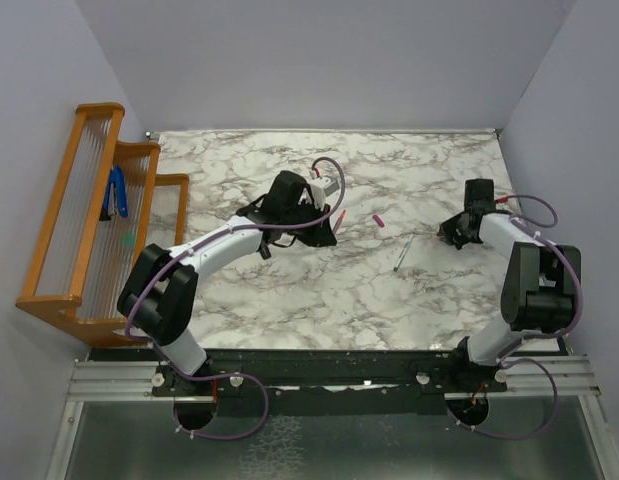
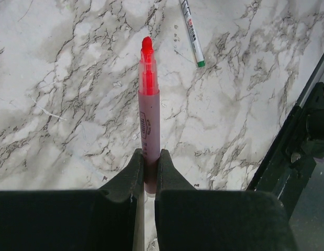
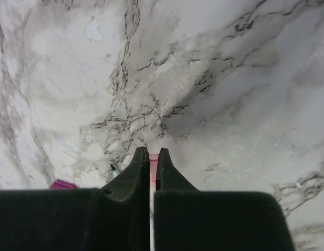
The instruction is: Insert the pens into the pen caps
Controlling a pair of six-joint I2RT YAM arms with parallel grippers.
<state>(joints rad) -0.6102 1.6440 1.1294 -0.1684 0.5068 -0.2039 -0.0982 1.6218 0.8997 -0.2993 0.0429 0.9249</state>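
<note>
Pens, overhead view: none is capped. The left gripper [image 1: 327,220] holds a pink pen [image 1: 339,215] over the marble table [image 1: 289,290], with its red tip pointing toward the back of the table. A magenta cap [image 1: 378,219] and a grey pen [image 1: 402,255] lie loose between the arms. The right gripper [image 1: 455,232] sits low, and its load is not discernible here.

Left wrist view: the fingers are clamped on the pink pen's barrel and the tip is bare. The grey pen lies beyond it on the table.

Right wrist view: the fingers are closed on a pale pink cap [image 3: 153,157], only its end showing.

Assessment: the first pen and cap are each gripped but well apart. Every insertion is outstanding.
</note>
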